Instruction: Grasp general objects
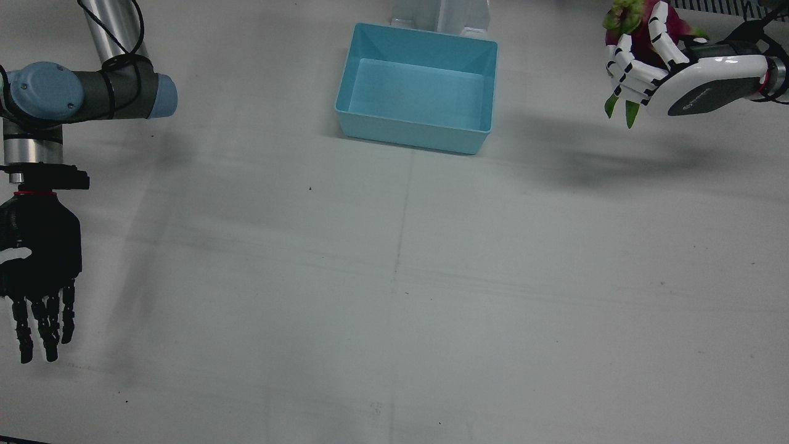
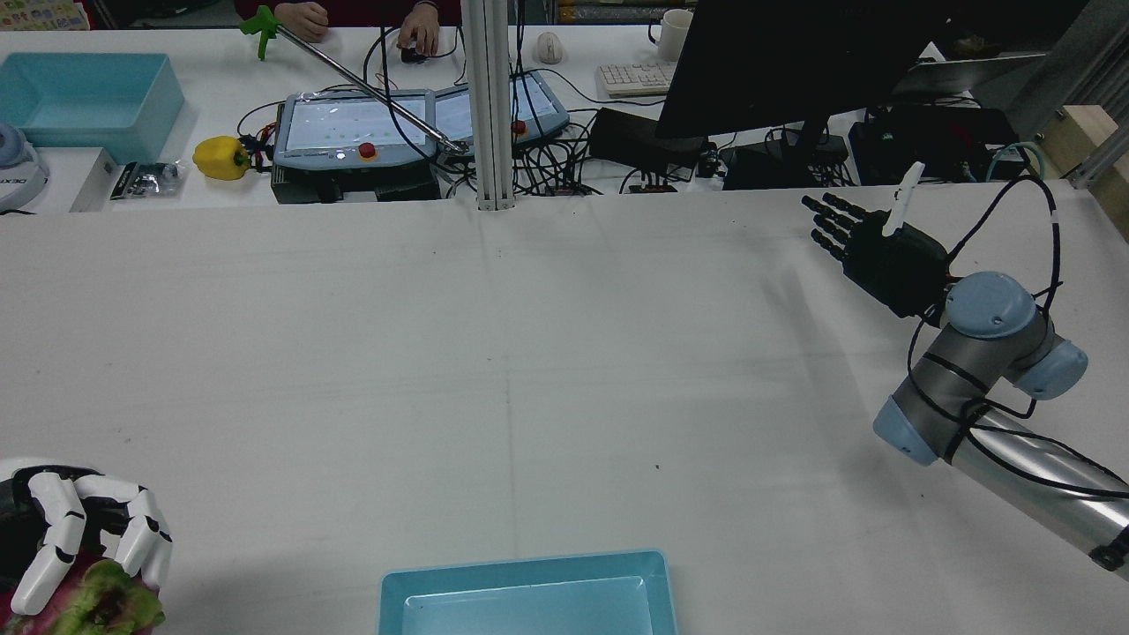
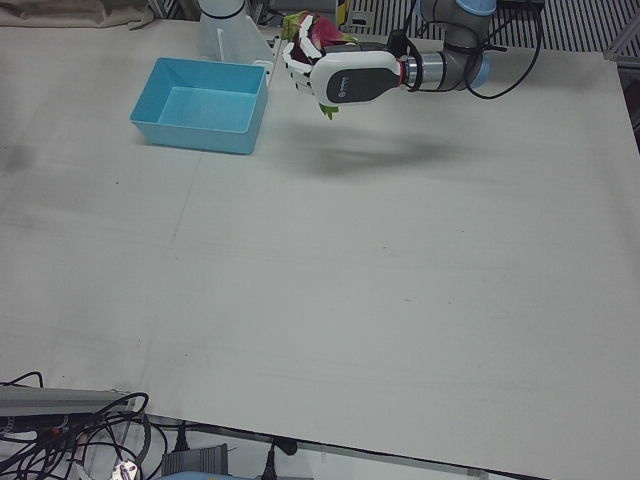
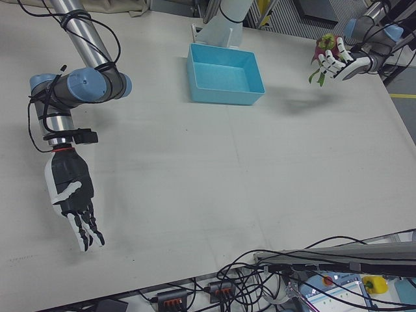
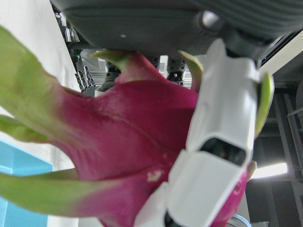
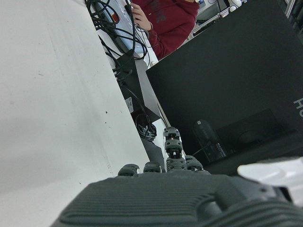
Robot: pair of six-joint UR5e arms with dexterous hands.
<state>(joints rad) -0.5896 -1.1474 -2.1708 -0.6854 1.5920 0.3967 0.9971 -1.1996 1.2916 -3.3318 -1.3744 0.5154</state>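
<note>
- My left hand [image 5: 222, 156] is wrapped around the dragon fruit [image 5: 118, 142]; my own camera shows magenta skin and green scales.
- From the front, the fruit hangs above the table [image 1: 394, 277], right of the blue bin [image 1: 419, 86].
- My right hand [image 1: 40, 271] holds nothing, fingers spread.

Even, bright overhead light across all views; white tabletop [image 1: 394, 296] reads faintly grey-green. Soft, diffuse shadows: broad smudge beneath white left hand [image 1: 653, 74], fainter streak beside black right hand [image 1: 40, 277], thin dark edge along light blue plastic bin [image 1: 416, 86]. No harsh glare; mild sheen on silver arm tube [image 2: 1032, 481]. Left hand view: magenta dragon fruit with green scales [image 5: 118, 156] fills much of frame, soft-focused. Right hand view: foreground palm blurred.
</note>
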